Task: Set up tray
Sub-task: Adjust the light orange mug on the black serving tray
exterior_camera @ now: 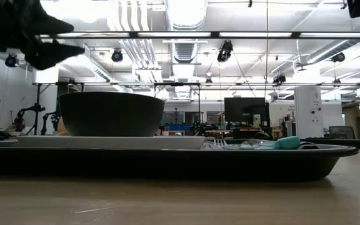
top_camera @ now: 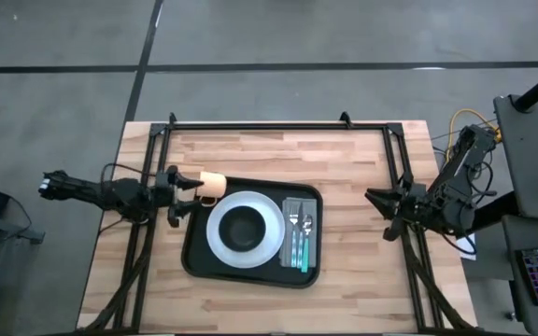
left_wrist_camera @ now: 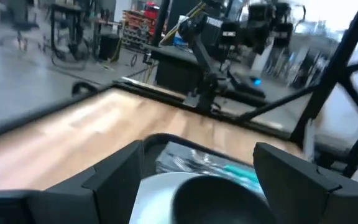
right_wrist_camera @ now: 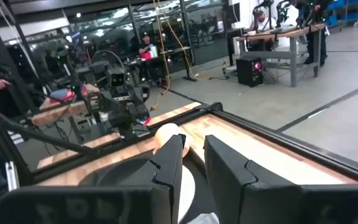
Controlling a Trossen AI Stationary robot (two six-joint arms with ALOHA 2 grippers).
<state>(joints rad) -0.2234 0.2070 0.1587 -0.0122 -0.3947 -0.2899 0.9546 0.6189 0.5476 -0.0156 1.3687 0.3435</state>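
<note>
The black tray lies flat at the table's middle. On it sits a white plate with a dark bowl on top. Beside the plate lies a grey napkin carrying teal-handled cutlery. A pale orange cup lies on its side at the tray's far left corner. My left gripper hovers open above the tray's left edge, next to the cup, with nothing between its fingers. My right gripper waits at the table's right edge, its fingers nearly together.
A black metal frame runs along the table's far edge and down both sides. Bare wood lies between the tray and the far edge, and more to the tray's right. People and workbenches show in the room beyond the table.
</note>
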